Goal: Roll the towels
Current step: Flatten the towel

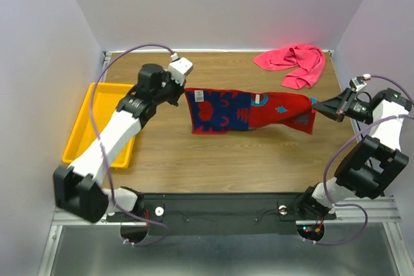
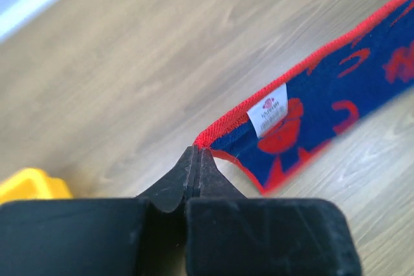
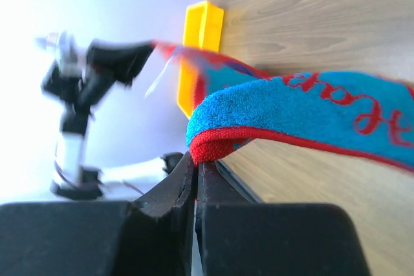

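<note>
towel spreading looks like the step in hand. the patterned towel (image 1: 249,111), red and dark blue with teal bits, hangs in the air over the middle of the table (image 1: 226,166), pulled out long from left to right. the left gripper (image 1: 183,92) is pinched tight on the towel's top left corner, near the white tag (image 2: 270,111). the right gripper (image 1: 315,103) is pinched tight on the right end, where the teal side folds over its tips. the towel's lower edge droops toward the wood; i cannot tell if it touches. the pink towel (image 1: 294,64) lies in a crumpled heap at the far right corner of the table, well apart from both grippers and not rolled. the yellow tray (image 1: 76,135) sits along the left edge.

i think the next move is to bring the patterned towel down to the table, the left gripper letting go first while the right one still holds. then the right gripper can let go, take one short end and turn it over and over into a roll. if one side drops first, the cloth may bunch up.
</note>
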Tool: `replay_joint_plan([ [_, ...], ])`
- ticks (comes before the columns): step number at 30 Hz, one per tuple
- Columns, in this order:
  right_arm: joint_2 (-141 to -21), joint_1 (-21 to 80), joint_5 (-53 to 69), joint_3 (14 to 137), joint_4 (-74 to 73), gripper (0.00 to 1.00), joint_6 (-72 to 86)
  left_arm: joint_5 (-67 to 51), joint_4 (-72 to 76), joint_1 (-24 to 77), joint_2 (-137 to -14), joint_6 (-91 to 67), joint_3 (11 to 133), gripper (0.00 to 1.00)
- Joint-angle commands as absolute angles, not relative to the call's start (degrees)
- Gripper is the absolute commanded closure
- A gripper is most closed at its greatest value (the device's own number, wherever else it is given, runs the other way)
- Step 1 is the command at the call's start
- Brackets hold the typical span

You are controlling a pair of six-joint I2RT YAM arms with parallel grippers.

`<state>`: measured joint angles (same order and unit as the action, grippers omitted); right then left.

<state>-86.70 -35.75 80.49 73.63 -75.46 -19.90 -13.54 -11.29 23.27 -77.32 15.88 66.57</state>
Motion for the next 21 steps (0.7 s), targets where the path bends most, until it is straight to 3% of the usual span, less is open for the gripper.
replay_joint_plan([
  [1,-83.24,-40.24,79.8,71.38,-71.46,0.99,-6.09,-18.1,-10.19,23.29,-66.23,22.66,59.97,1.0],
  [10,-75.95,-40.43,76.56,72.42,-71.46,0.99,0.87,-20.48,-15.81,23.38,-46.34,29.88,53.96,1.0],
  [16,-71.72,-40.43,74.63,70.24,-69.37,0.99,8.93,-20.66,-20.04,23.38,-44.91,29.45,55.98,1.0],
  [21,-72.93,-40.43,74.36,62.41,-60.49,1.0,17.39,-17.75,-16.09,23.38,-51.75,27.42,56.34,1.0],
])
